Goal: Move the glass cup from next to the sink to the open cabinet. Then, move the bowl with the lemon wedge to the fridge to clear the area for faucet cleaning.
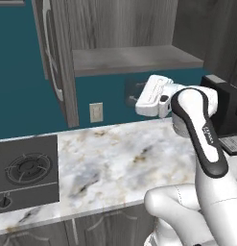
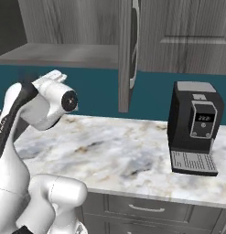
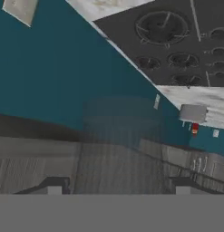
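Teal backsplash and the cabinet (image 1: 134, 60) shelf face my end effector (image 3: 114, 188), which pinches the glass cup (image 3: 120, 145); I should lift above the shelf lip, then ease inward.

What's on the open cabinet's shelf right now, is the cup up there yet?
The cabinet shelf looks bare where visible, with no cup standing on it. The back of the shelf sits in shadow. In the hand view, the translucent cup is between the tool fingers, not yet set down.
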